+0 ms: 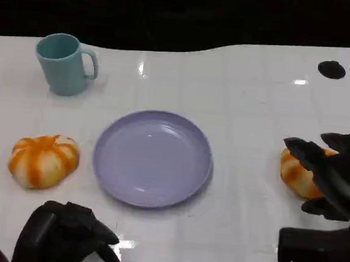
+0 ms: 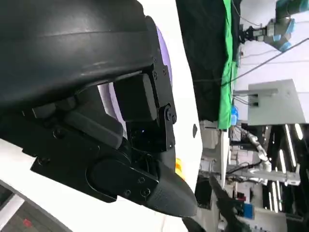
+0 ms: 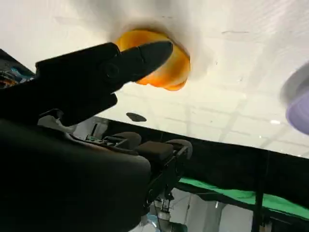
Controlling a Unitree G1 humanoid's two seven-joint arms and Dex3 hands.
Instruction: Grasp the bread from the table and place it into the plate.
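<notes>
White and glossy, the table [image 1: 240,87] runs back to a dark backdrop, with a lavender plate [image 1: 153,158] at its centre. From the plate, a teal mug [image 1: 63,63] stands at ten o'clock, an orange-striped bread roll [image 1: 42,160] lies at nine o'clock, well apart from the rim, and a second roll [image 1: 297,173] of the same look lies at three o'clock, also clear of the rim. A small black disc [image 1: 331,69] sits near the far right edge.

The right hand [image 1: 329,181] is over the three o'clock roll, its fingers spread and reaching across the roll's near side; in the right wrist view a finger [image 3: 140,60] lies across the orange crust [image 3: 169,72], but I cannot tell whether it presses or merely hovers. Nothing is yet held. The left hand [image 1: 68,235] hovers at the near edge with its fingers curled in on nothing.

By my reading, the step in hand is the reach and closing on the right-side bread. Next the fingers should wrap round the roll from both sides, gently since it looks soft, then lift and carry it toward nine o'clock onto the plate.
</notes>
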